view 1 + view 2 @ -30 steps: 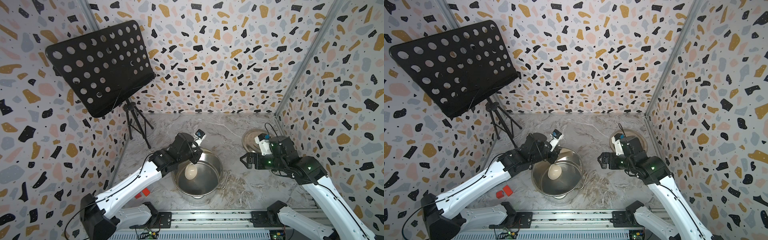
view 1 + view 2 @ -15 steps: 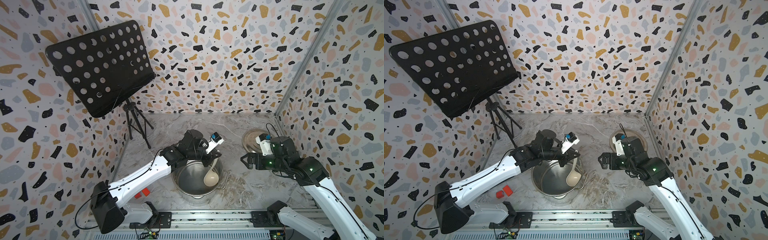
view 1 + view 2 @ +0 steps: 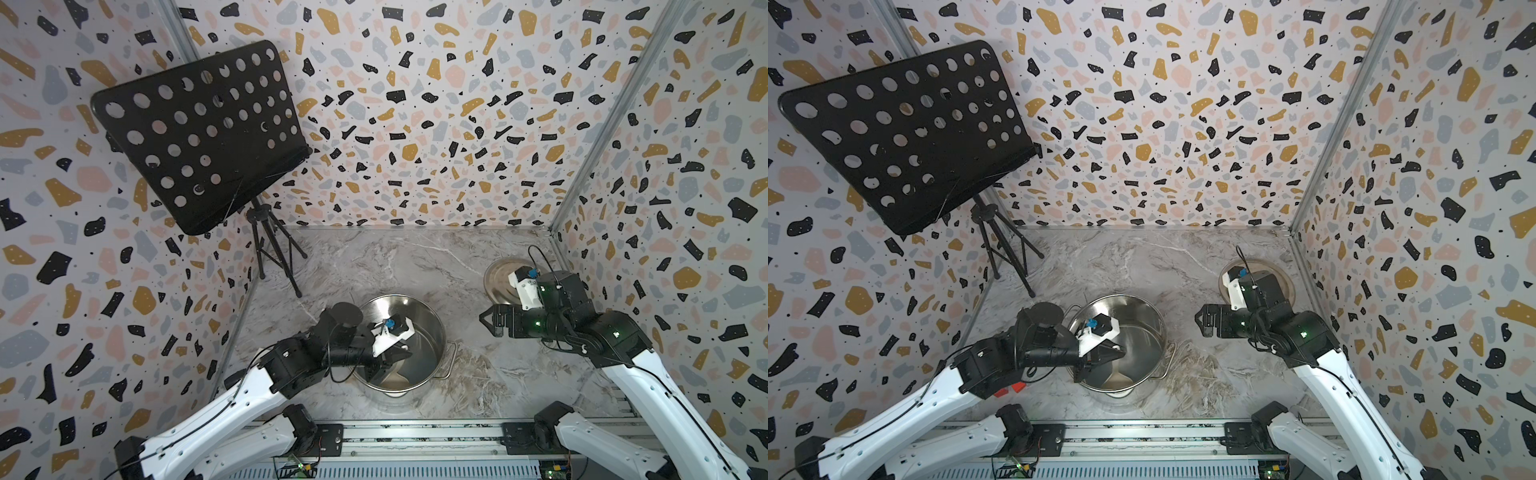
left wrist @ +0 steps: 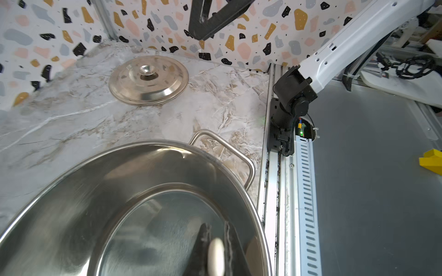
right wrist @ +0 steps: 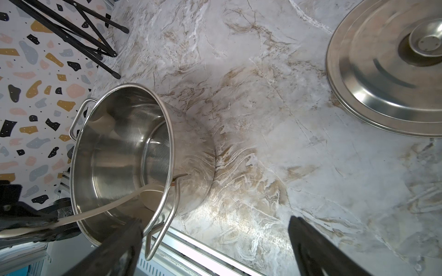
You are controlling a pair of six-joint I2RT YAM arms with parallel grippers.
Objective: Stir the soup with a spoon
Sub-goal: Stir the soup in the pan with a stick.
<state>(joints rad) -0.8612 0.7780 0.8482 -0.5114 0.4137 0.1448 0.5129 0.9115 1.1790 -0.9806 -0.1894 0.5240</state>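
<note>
My left hand (image 3: 388, 363) clenched on the spoon (image 5: 107, 210) by its handle | bowl down in the pot (image 3: 401, 296), near its wall toward the worktop's (image 3: 374, 257) front edge, handle slanting up to my grip | right hand (image 3: 486, 321) released, well apart.

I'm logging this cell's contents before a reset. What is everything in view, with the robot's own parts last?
stockpot: one, shiny steel, middle of the table, no soup visible inside
ladle: one, cream-white, bowl down inside the stockpot
lid: one, steel, flat on the table's far right side
music stand: one, black, far left corner
blocks: two, red, on the table, partly hidden by the left arm
table: one, grey marble
left gripper: one, black, shut on the ladle's handle
right gripper: one, black, open and empty, right of the stockpot
</note>
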